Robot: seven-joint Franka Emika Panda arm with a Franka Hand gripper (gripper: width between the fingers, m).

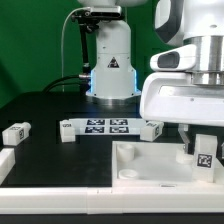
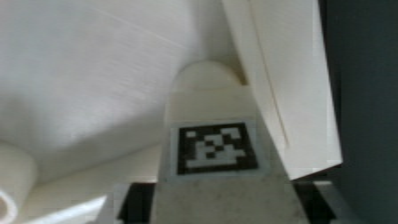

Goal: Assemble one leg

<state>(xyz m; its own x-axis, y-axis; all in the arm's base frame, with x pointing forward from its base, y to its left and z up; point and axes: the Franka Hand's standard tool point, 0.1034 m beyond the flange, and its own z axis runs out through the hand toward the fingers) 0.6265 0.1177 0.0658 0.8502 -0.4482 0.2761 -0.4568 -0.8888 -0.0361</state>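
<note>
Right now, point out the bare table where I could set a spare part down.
Bare dark table lies between the robot base and the marker board. Another patch lies between the loose leg and the large white square piece. It is crowded at the exterior view's right, where the gripper holds a leg.

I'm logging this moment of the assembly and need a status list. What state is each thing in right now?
gripper: shut on the leg, low over the tray piece.
leg: held between the fingers, tag facing the wrist camera, close beside a wall of the tray piece.
tray piece: lying flat on the table, not held.
loose leg: lying free on the table at the exterior view's left.
marker board: flat on the table.
</note>
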